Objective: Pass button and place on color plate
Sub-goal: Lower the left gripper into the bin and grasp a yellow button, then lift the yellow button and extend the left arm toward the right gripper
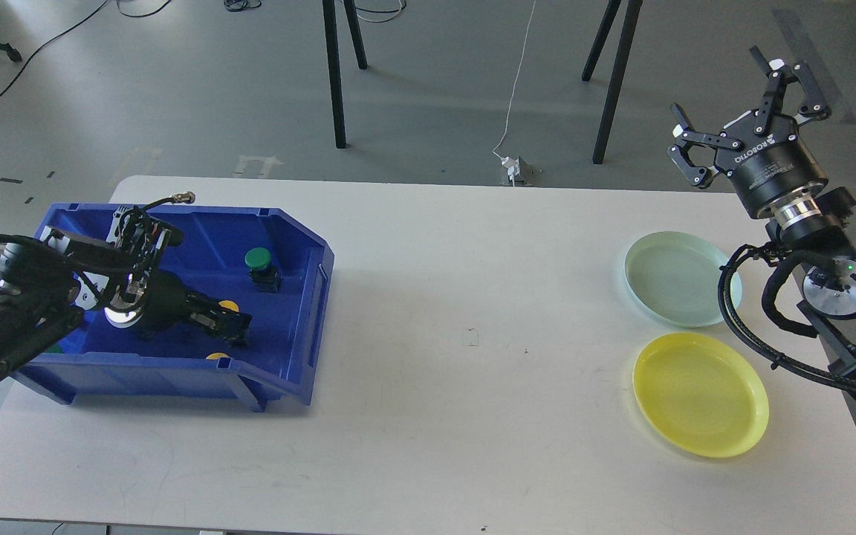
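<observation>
A blue bin (288, 223) stands at the table's left. In it a green button (258, 258) sits upright on a black base. A yellow button (229, 305) peeks out just behind my left gripper (233, 328), and another yellow button (217, 356) lies by the bin's front wall. My left gripper is low inside the bin, dark, and its fingers cannot be told apart. My right gripper (718, 85) is open and empty, raised beyond the table's far right corner. A pale green plate (677, 276) and a yellow plate (699, 394) lie empty at the right.
The white table (472, 334) spans the view. My right arm's cables (747, 327) hang over the table edge beside both plates. Black stand legs (335, 74) and floor cables lie beyond the far edge.
</observation>
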`<state>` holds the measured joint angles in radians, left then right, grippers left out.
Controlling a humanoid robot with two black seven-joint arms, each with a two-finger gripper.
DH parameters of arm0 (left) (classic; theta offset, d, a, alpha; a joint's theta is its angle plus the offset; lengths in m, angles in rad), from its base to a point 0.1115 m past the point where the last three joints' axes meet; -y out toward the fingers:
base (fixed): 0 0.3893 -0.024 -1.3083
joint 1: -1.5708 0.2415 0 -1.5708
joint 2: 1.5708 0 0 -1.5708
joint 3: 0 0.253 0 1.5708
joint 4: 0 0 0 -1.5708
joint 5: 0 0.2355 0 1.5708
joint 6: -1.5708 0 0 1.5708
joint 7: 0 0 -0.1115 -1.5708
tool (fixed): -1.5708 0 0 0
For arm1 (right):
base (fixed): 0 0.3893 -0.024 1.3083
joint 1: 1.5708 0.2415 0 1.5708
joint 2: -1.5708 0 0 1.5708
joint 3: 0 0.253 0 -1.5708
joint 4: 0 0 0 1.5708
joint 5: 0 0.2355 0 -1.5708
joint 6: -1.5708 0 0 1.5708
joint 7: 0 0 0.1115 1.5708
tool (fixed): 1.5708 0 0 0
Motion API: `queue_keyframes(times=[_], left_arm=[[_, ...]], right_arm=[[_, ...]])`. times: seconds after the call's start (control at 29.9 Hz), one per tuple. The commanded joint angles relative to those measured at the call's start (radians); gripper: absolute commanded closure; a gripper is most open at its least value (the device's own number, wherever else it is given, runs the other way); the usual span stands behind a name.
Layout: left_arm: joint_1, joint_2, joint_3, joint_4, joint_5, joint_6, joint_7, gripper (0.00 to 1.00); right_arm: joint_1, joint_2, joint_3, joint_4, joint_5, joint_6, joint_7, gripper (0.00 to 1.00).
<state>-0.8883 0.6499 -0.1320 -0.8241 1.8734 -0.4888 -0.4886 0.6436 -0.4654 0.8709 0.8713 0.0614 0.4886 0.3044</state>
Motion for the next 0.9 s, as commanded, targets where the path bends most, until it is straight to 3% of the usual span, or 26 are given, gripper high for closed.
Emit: queue_keyframes(times=[0.0, 0.13, 0.33, 0.47, 0.7, 0.87], left_arm=[[-0.003, 0.008, 0.0, -0.006, -0.002, 0.0, 0.0, 0.95], [-0.011, 0.078, -0.006, -0.055, -0.007, 0.0, 0.0, 0.96], [-0.041, 0.308, -0.026, -0.292, -0.017, 0.0, 0.0, 0.96], [-0.044, 0.415, -0.112, -0.394, -0.1, 0.0, 0.0, 0.96], [-0.035, 0.501, -0.218, -0.57, -0.396, 0.0, 0.0, 0.96], [-0.029, 0.411, -0.218, -0.627, -0.739, 0.044, 0.0, 0.96]], right_arm=[[-0.002, -0.001, 0.0, 0.008, 0.0, 0.0, 0.006, 0.01], [-0.015, -0.001, 0.0, 0.038, 0.0, 0.0, 0.006, 0.01], [-0.019, -0.001, 0.01, 0.035, -0.002, 0.0, 0.004, 0.01], [-0.019, 0.004, -0.009, 0.006, -0.006, 0.0, 0.002, 0.01], [-0.028, -0.007, -0.042, 0.028, -0.028, -0.002, 0.002, 0.01], [-0.03, -0.154, -0.139, 0.196, -0.205, -0.108, 0.004, 0.01]])
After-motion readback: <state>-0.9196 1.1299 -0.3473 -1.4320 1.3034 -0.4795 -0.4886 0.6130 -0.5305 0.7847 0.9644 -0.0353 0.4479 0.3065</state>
